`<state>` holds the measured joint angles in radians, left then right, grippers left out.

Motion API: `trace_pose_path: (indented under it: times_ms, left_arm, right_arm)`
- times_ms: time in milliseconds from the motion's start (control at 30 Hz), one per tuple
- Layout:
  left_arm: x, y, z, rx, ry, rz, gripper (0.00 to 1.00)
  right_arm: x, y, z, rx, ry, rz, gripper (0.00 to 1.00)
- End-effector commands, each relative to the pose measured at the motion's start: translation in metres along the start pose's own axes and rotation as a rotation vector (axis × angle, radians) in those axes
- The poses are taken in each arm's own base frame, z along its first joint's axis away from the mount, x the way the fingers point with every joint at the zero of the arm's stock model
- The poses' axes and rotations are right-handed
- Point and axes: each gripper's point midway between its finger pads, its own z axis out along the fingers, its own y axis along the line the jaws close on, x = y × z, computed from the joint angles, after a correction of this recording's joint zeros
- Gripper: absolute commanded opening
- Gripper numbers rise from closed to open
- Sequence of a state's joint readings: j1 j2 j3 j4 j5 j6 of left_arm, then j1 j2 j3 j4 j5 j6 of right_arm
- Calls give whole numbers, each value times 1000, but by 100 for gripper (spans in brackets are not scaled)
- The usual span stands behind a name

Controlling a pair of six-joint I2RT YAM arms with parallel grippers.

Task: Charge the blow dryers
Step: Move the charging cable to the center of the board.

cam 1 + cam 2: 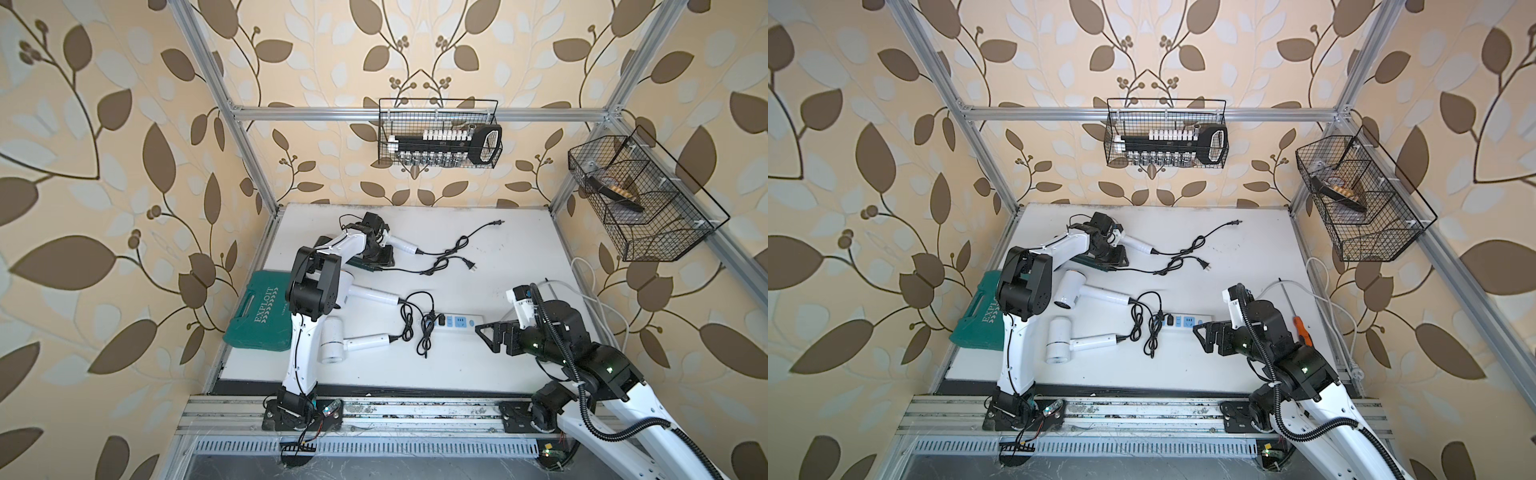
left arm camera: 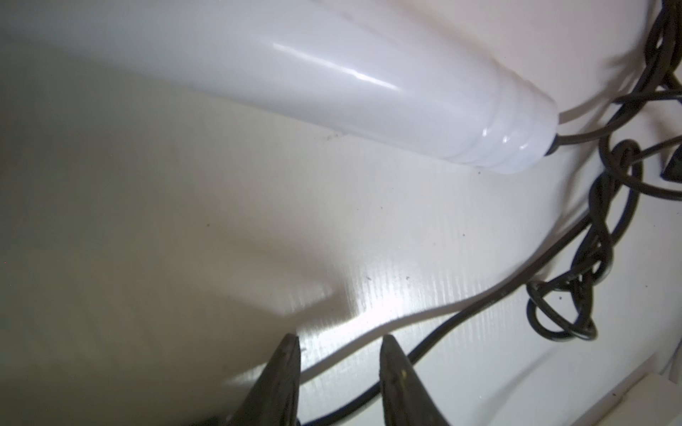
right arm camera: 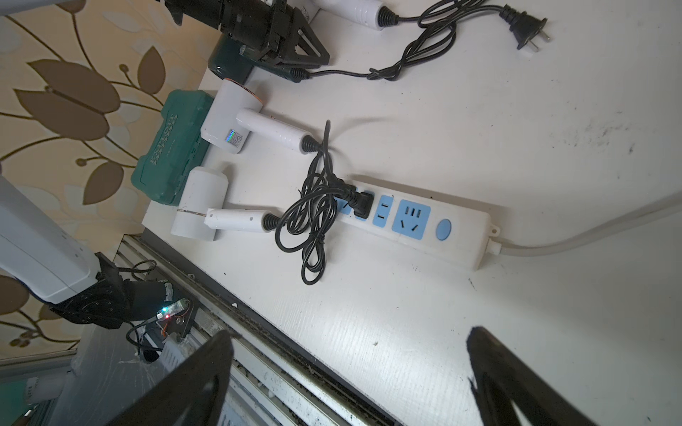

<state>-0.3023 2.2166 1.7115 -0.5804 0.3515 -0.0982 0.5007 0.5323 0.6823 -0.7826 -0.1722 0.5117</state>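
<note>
Left tool (image 2: 339, 346) sits low at the far side of the counter (image 3: 516, 129), right by the dark green dryer (image 3: 228, 64). Tips are a bit apart w/ a black cord (image 2: 461, 313) running btwn them. Right tool (image 3: 350, 333) is spread wide, empty, near the power strip (image 3: 461, 228). Nearest white dryer (image 3: 201, 203) + next white dryer (image 3: 227, 121) are plugged into it. Far white dryer (image 1: 401, 246) lies unplugged.

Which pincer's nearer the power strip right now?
Right. The right pincer, open, is by the cord end of the power strip; the left pincer is far back, at the cord of the dark green dryer.
</note>
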Motion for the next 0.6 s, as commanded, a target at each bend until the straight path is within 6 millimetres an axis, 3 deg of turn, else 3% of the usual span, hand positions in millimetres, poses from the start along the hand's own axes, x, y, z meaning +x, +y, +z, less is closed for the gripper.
trace_pose_path:
  times_ms: [0, 133, 233, 367, 400, 567]
  left_arm:
    - [-12, -61, -43, 74, -72, 101, 38]
    - [-16, -114, -52, 154, -88, 240, 42]
    - [-14, -148, -43, 211, -58, 370, 42]
    - [-14, -146, -22, 153, -15, 453, 42]
    - [-22, -147, -23, 138, -31, 466, 42]
    - [-22, -145, -11, 141, -23, 486, 48]
  right_arm:
    - [-2, -2, -2, 9, -17, -8, 98]
    - [-3, -5, -5, 34, -15, 7, 98]
    - [-4, -5, -7, 38, -16, 10, 98]
    - [-4, -7, -5, 50, -17, 14, 98]
    - [-3, -8, -3, 51, -14, 14, 98]
    - [-2, -10, 2, 59, -11, 19, 98]
